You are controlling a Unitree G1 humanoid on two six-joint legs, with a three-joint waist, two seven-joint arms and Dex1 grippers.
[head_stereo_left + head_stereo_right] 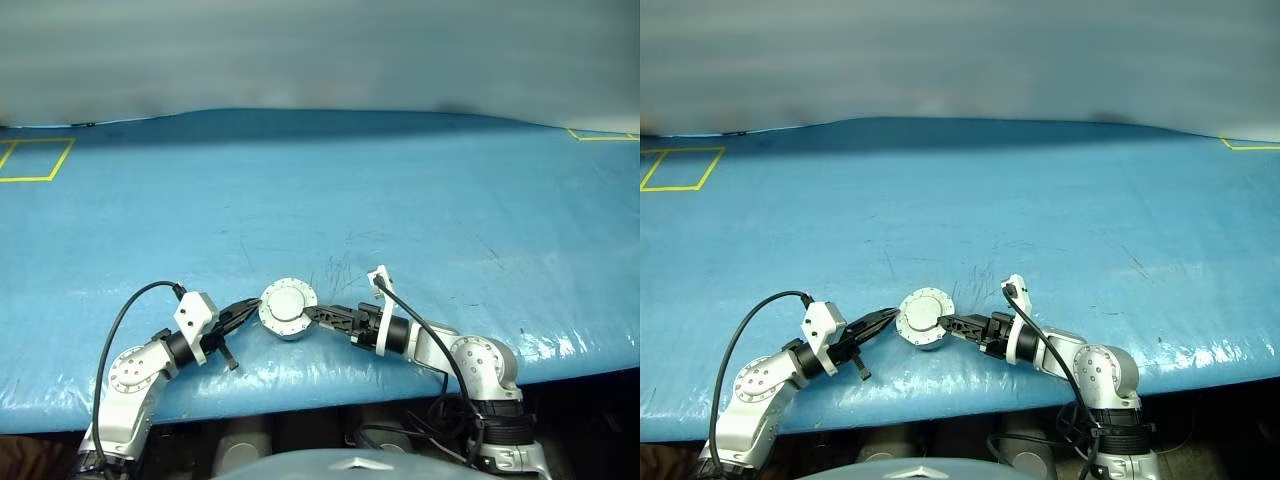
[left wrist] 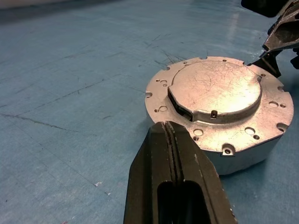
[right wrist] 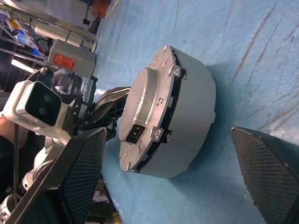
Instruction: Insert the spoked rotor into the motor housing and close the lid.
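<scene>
The motor housing (image 1: 288,322), a short round silver cup, stands on the blue table near its front edge. The lid (image 2: 215,91) lies on top of it with its plain grey face up, and a dark seam (image 3: 175,88) shows under the lid's rim. The spoked rotor is hidden. My left gripper (image 1: 250,305) is shut with nothing in it. Its tip (image 2: 168,128) is right at the housing's rim on the left, and I cannot tell whether it touches. My right gripper (image 3: 168,135) is open on the housing's right, its two fingers (image 3: 84,172) standing apart from the wall (image 3: 191,121) on either side.
The blue table (image 1: 400,200) stretches far ahead and to both sides. Yellow tape marks lie at the far left (image 1: 30,160) and the far right (image 1: 600,133). The table's front edge (image 1: 300,390) runs just below both grippers.
</scene>
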